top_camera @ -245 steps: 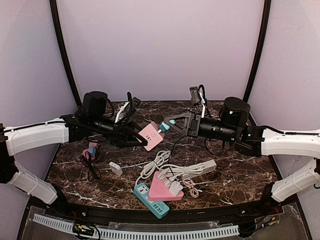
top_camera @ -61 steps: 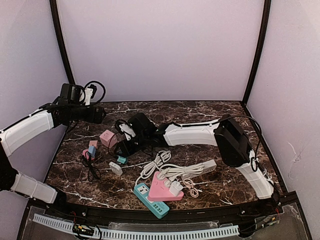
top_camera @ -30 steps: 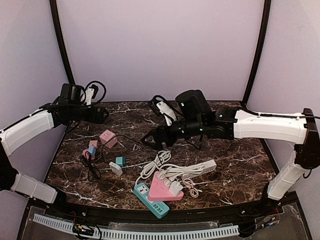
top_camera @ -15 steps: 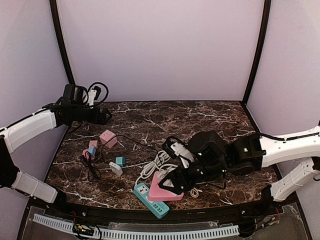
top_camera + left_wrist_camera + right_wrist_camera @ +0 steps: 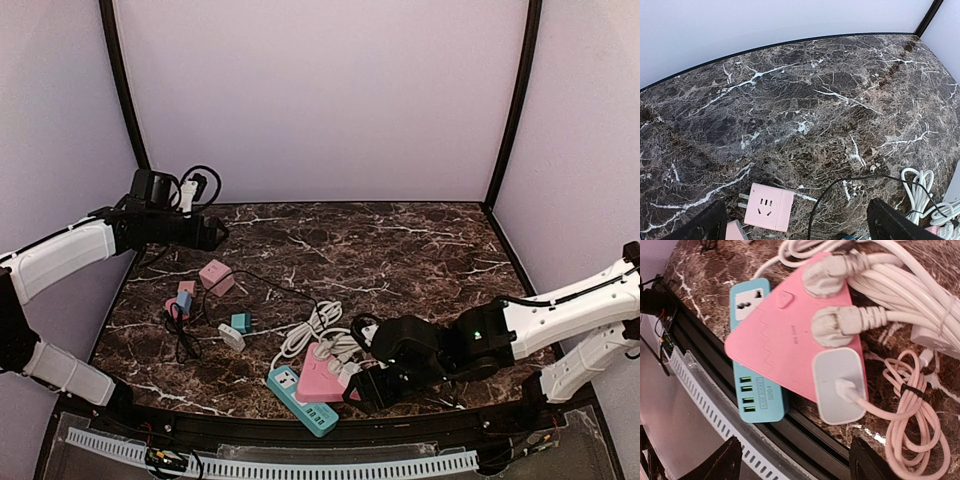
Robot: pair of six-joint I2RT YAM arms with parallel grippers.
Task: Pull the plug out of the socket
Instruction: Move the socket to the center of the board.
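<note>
A pink triangular socket [image 5: 785, 335] lies on a teal power strip [image 5: 757, 390] at the table's front edge. It holds two round white plugs [image 5: 832, 326] with white cords and a white charger [image 5: 837, 385] with a pink cable. In the top view the socket [image 5: 318, 380] sits just left of my right gripper [image 5: 362, 388]. In the right wrist view that gripper [image 5: 800, 465] is open and empty, its fingers on either side below the charger. My left gripper [image 5: 212, 236] hangs open and empty over the back left; the left wrist view [image 5: 797, 230] shows nothing between its fingers.
A pink cube adaptor [image 5: 769, 206] lies under the left gripper with a black cable [image 5: 840, 195] beside it. A small teal plug [image 5: 240, 322], a white adaptor [image 5: 231, 336] and a pink-and-blue adaptor [image 5: 182, 300] lie left. A coiled pink cable [image 5: 912, 425] lies right of the socket. The table's black front rail [image 5: 805, 435] is close.
My right arm swung from the middle of the table down to the front edge and now sits low beside the pink socket. The left arm has moved from the middle of the table to the back left.
</note>
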